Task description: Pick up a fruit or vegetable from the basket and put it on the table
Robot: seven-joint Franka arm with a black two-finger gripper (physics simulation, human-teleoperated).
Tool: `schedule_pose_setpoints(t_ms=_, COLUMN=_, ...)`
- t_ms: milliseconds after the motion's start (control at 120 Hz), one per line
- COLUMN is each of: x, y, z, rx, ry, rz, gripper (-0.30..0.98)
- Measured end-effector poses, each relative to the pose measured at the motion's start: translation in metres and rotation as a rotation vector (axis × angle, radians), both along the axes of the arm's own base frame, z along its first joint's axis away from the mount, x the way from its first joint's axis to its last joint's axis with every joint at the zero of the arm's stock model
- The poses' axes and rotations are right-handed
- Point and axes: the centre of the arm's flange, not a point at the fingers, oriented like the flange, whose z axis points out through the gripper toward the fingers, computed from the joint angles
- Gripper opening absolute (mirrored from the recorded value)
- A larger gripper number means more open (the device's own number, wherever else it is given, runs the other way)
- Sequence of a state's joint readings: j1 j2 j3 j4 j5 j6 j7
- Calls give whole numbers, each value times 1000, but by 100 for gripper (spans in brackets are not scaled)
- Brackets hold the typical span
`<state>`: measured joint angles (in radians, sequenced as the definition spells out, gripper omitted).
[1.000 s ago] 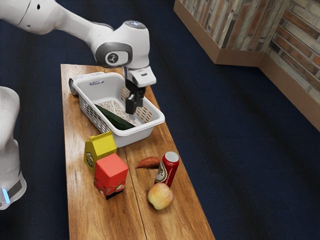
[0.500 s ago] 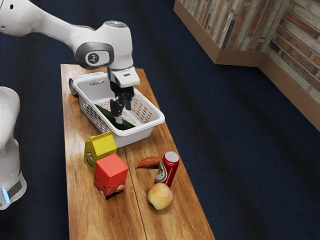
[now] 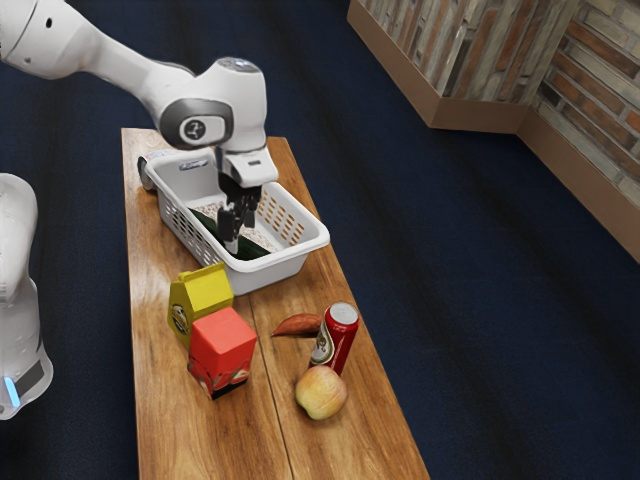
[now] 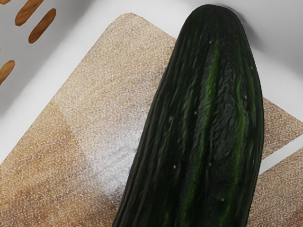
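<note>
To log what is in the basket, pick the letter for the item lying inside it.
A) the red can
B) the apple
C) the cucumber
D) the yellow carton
C: the cucumber lies on the floor of the white basket, its dark green skin plain under the gripper.

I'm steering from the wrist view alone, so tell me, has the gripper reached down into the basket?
Observer: Yes, the gripper reaches down inside the basket.
Operator: I have the cucumber in view. What stands on the table closest to the basket?
Observer: The yellow carton.
Operator: Any fruit on the table?
Observer: Yes, an apple beside the red can.
</note>
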<state>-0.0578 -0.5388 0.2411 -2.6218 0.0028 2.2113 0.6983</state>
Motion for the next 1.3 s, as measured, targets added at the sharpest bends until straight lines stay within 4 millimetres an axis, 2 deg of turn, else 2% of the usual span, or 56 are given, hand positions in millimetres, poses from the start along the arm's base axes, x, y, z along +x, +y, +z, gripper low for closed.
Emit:
schedule_pose_setpoints(t_ms=317, x=5, y=1, z=-12, rx=6, ry=2, rz=0, gripper=69)
schedule_pose_setpoints(t_ms=583, x=8, y=2, z=-12, rx=7, ry=-27, rz=2, gripper=69)
schedule_pose_setpoints(t_ms=900, x=3, y=6, z=-20, rx=5, ry=-44, rz=20, gripper=68)
schedule_pose_setpoints(t_ms=1125, x=4, y=7, z=-18, rx=-18, ry=-61, rz=44, gripper=43)
schedule_pose_setpoints(t_ms=1225, x=5, y=10, z=-16, rx=-26, ry=-70, rz=60, gripper=38)
schedule_pose_setpoints(t_ms=1300, x=5, y=13, z=-16, rx=-28, ry=-76, rz=69, gripper=39)
